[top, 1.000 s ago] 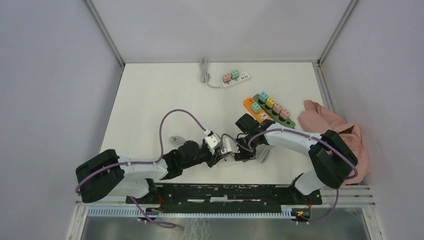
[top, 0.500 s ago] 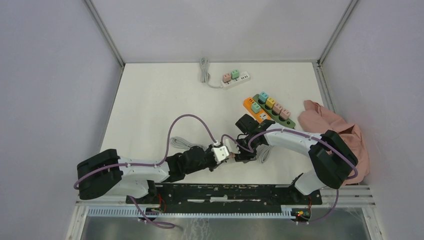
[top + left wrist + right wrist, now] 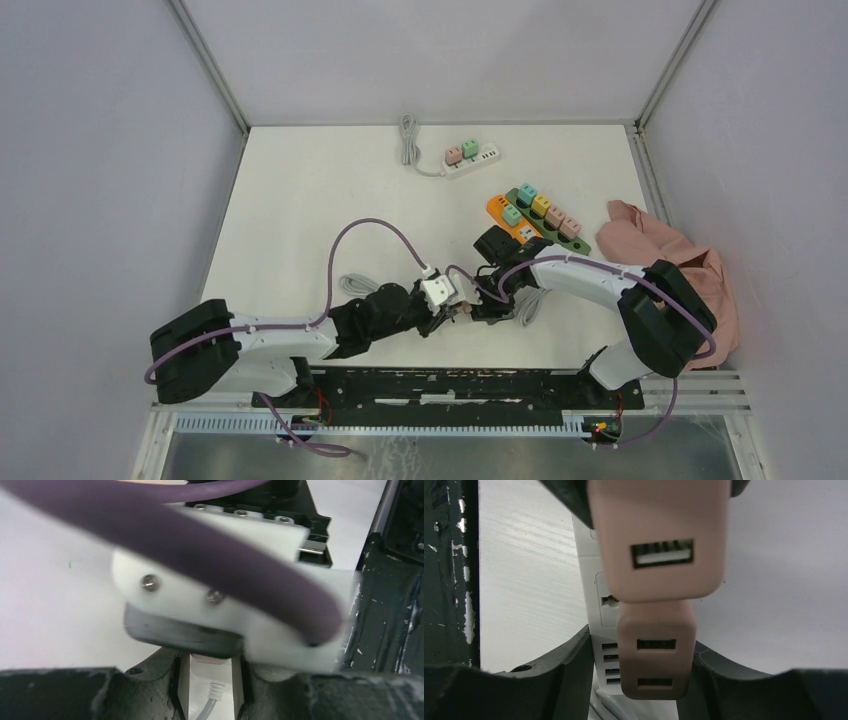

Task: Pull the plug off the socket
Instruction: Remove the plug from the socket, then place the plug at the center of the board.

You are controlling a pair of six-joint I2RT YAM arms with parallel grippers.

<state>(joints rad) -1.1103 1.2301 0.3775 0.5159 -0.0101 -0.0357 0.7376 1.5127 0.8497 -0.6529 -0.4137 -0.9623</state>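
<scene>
A white socket strip (image 3: 460, 308) is held in my right gripper just above the table's near middle. My left gripper (image 3: 447, 312) is shut on a pink plug. In the left wrist view, the strip's white end (image 3: 212, 672) and its cable's ribbed collar (image 3: 215, 690) show beyond the pads of the left gripper (image 3: 210, 690). My right gripper (image 3: 644, 650) is shut on the strip, around a pink plug (image 3: 656, 630) with two USB slots that sits in the strip (image 3: 599, 615). The left gripper's pink plug (image 3: 659, 540) is above the strip, closer to the camera.
At the back lies another white strip (image 3: 470, 158) with pink and green plugs. An orange strip (image 3: 505, 215) and a green strip (image 3: 548, 218) lie right of centre, beside a pink cloth (image 3: 670, 260). A grey cable coil (image 3: 355, 285) lies left of the grippers. The black base rail (image 3: 450, 385) runs along the near edge.
My left wrist swung a little toward the near edge and then back, and its purple cable loop shifted with it. The right arm stayed put. Both grips are unchanged.
</scene>
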